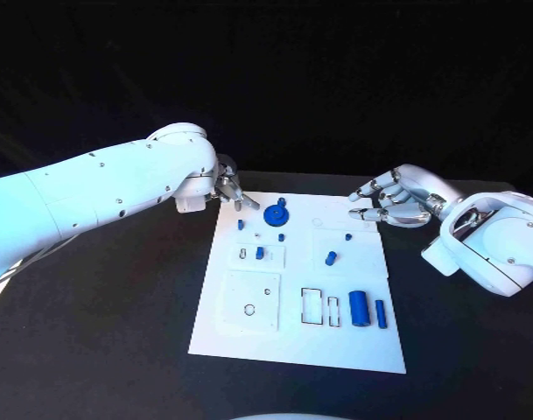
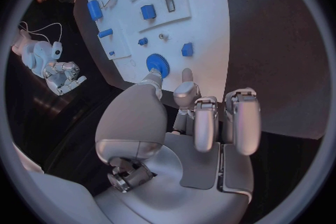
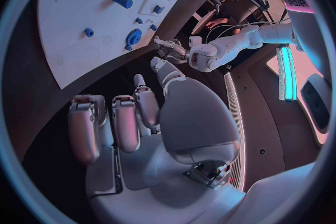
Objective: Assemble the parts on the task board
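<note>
At the board's 11 o'clock corner, the left hand (image 1: 228, 190) hangs over the task board (image 1: 342, 346), fingers apart and holding nothing, fingertips just beside the blue gear (image 1: 277, 213). Off the 1 o'clock corner, the right hand (image 1: 392, 199) hovers with fingers loosely curled (nothing between them). From the gear toward 6 o'clock lie small blue parts (image 1: 260, 252), one tilted peg (image 1: 331, 258), then a blue cylinder (image 1: 360, 307) and slim bar (image 1: 381, 313) side by side at 5 o'clock.
</note>
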You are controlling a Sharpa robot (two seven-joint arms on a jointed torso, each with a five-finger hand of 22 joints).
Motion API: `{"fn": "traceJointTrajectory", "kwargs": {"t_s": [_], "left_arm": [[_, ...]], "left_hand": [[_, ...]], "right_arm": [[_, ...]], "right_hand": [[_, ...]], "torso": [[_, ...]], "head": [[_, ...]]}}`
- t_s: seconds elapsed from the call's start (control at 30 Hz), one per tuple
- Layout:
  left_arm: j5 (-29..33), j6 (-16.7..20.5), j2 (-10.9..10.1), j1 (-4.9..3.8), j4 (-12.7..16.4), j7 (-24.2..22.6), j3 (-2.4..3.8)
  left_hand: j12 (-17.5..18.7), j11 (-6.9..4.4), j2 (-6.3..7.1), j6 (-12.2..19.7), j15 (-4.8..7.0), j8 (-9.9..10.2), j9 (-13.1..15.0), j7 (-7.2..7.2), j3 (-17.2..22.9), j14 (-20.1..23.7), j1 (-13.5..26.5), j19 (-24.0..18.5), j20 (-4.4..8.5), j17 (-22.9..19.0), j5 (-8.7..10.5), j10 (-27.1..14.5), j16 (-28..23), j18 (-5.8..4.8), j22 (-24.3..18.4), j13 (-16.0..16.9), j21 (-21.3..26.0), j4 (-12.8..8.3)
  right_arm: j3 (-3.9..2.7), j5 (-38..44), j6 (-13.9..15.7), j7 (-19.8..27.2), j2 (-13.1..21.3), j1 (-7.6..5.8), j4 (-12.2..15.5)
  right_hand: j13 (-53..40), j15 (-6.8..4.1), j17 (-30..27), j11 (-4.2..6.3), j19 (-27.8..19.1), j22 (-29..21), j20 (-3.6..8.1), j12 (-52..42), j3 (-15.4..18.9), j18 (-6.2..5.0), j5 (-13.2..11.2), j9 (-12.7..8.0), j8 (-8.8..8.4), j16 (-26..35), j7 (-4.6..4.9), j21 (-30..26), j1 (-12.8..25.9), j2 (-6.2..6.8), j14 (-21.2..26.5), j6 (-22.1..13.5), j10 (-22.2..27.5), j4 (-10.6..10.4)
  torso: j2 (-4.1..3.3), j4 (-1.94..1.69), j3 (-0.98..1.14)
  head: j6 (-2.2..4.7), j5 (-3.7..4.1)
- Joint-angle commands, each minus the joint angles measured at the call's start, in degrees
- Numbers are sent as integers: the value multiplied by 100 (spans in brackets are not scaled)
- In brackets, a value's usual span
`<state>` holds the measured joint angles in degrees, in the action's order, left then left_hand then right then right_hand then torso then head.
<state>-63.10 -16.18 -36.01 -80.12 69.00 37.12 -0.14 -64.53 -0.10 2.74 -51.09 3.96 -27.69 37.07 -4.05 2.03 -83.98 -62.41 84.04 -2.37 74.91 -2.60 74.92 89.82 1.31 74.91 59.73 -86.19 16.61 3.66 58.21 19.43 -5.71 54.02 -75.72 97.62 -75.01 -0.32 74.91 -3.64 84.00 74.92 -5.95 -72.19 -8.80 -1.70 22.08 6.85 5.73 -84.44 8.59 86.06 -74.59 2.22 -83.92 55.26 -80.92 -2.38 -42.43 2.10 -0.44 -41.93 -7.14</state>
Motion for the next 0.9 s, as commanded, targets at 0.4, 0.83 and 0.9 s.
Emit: {"fn": "traceJointTrajectory", "kwargs": {"t_s": [0.4, 0.83, 0.9], "left_arm": [[-133, -651, 202, 13, -300, -50, -56], [-134, -787, 254, 50, -446, -30, -92], [-134, -793, 265, 59, -460, -30, -95]], "left_hand": [[-80, -33, -188, -142, -7, -50, -25, 32, -121, -602, -1, 352, -7, 1509, -15, 52, 18, -6, 1053, 44, -17, -5], [-88, -48, -281, -190, 6, -75, -29, 48, -125, -602, -124, 355, 6, 1509, -15, 58, 18, -7, 1059, 44, -19, -33], [-88, -48, -281, -191, 6, -75, -29, 48, -125, -602, -125, 355, 6, 1509, -15, 58, 18, -7, 1059, 44, -19, -33]], "right_arm": [[-2, 11, -71, 49, -24, 1, -13], [-2, 12, -78, 46, -26, 1, -15], [-2, 12, -79, 46, -28, 1, -16]], "right_hand": [[-267, -35, 521, 10, 27, 674, 34, 26, -44, -37, 37, -5, -29, 29, 13, -34, -44, 19, -386, 18, 48, -4], [-267, -35, 521, 10, 27, 674, 34, 26, -44, -37, 37, -5, -29, 29, 13, -34, -44, 19, -386, 18, 48, -4], [-267, -35, 521, 10, 27, 674, 34, 26, -44, -37, 37, -5, -29, 29, 13, -34, -44, 19, -386, 18, 48, -4]], "torso": [[9, -9, -1], [8, -4, -1], [8, -4, 1]], "head": [[-21, -16], [-20, -39], [-20, -35]]}}
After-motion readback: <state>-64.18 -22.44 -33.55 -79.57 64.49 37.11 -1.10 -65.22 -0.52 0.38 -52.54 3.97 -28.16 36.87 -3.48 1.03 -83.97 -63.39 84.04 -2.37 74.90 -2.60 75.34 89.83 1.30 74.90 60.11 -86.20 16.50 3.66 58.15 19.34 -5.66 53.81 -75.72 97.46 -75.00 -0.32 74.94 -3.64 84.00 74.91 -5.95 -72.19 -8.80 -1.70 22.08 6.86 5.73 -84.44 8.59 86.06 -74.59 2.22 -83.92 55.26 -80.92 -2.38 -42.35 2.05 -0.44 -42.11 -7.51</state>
